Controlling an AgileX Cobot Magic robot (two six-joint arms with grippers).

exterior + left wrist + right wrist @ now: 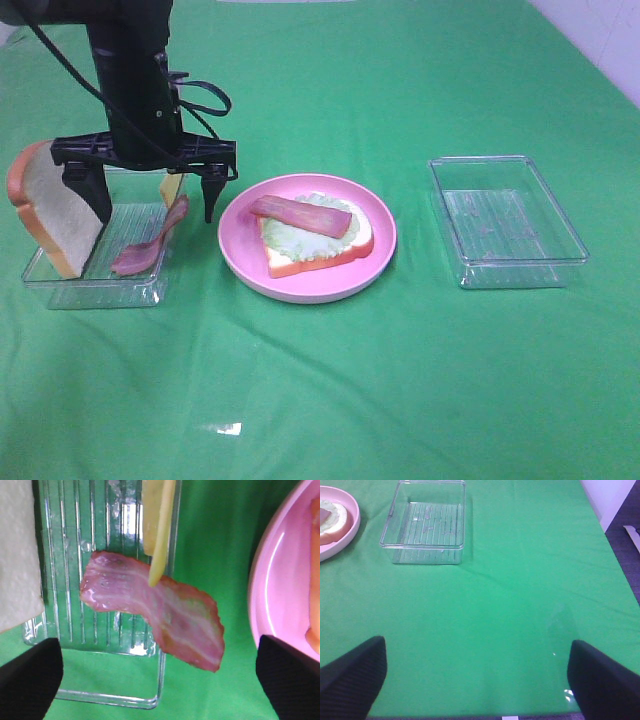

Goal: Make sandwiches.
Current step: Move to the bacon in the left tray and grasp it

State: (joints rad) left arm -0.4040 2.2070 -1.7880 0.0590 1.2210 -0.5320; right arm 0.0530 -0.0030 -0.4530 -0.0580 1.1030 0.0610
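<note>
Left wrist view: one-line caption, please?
Open left gripper over a bacon strip lying across the rim of the clear tray, cheese slice alongside.

Wide counter (420, 390) under a wrinkled bright-green cloth fills my view. Pale white surface (605, 40) past far right corner, wall or floor, can't tell. Small white light glare (229, 429) nr front edge.

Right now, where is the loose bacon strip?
In the high view's left, the bacon strip drapes over the rim of the left clear tray, under the left gripper, beside the cheese slice.
</note>
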